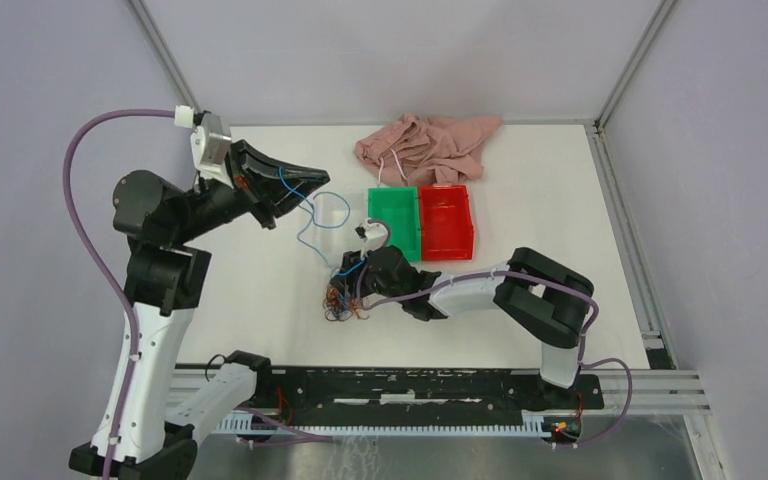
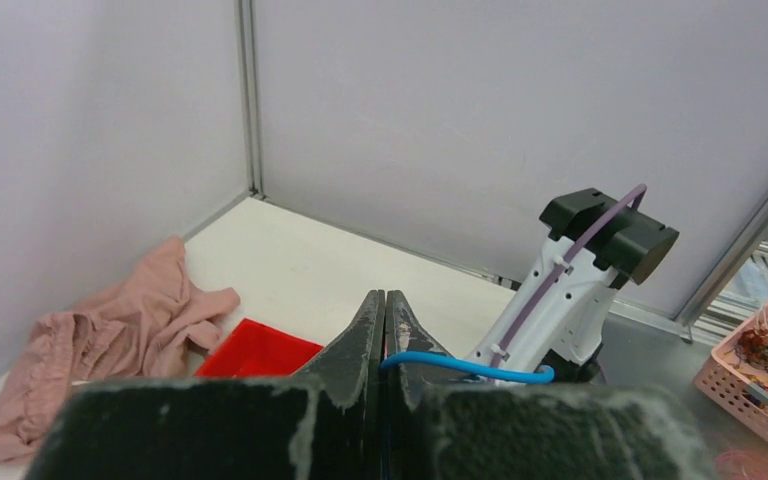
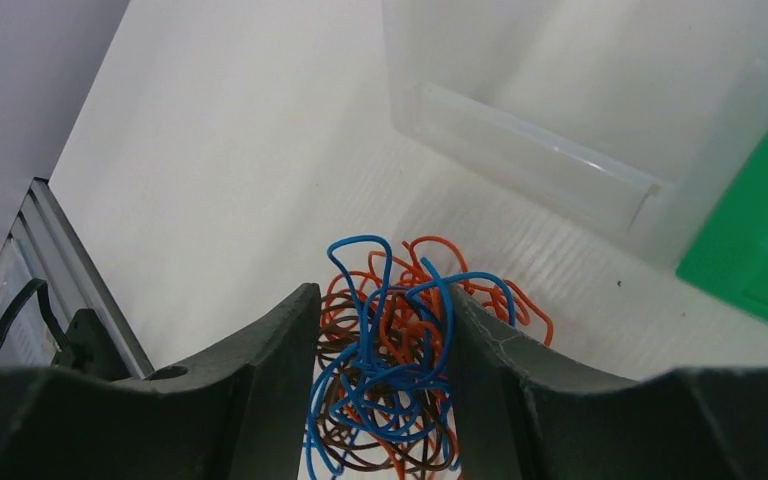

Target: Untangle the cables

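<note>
A palm-sized tangle of cables in blue, orange-red and dark brown lies on the white table, just left of centre. My right gripper is down over it, one finger on each side, half open around the tangle. One blue cable runs out of the tangle and loops up and left to my left gripper, which is raised above the table. In the left wrist view the left gripper has its jaws pressed together, and the blue cable comes out from between them.
A green bin and a red bin stand side by side right of the tangle. A clear plastic container sits left of the green bin. A crumpled pink cloth lies at the back. A pink basket sits off the table.
</note>
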